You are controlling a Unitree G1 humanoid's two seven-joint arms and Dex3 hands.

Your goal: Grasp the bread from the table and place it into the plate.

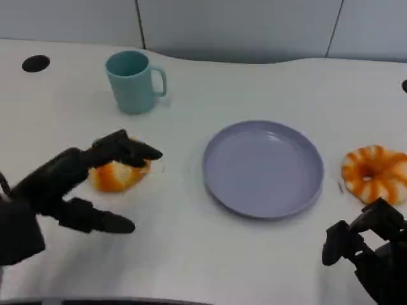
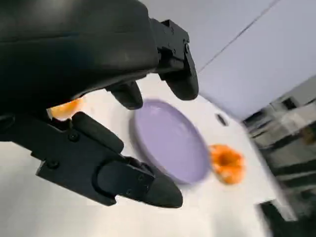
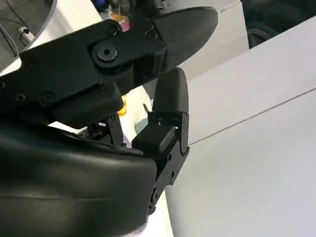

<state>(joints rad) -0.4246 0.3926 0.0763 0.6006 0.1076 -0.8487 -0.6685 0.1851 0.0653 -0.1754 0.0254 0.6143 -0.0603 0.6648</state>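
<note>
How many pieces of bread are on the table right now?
2: one bread under the left hand, left of the plate; one ring-shaped bread right of the plate.

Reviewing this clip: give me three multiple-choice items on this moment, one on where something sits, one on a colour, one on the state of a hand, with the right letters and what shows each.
1. Where does the mug stand relative to the plate in the head view?
A. Farther back and to the picture's left
B. On the plate
C. Nearer the robot, to the right

2. What colour is the plate?
A. Red
B. Pale purple
C. Green

3. What is the left hand doing?
A. Holding the mug by its handle
B. Resting on the plate
C. Open, in the air above the bread, which lies on the table

Answers:
1 A: the teal mug stands apart from the plate, up and left of it.
2 B: the plate's rim and floor are lavender.
3 C: fingers pass above the bread without closing on it.
</note>
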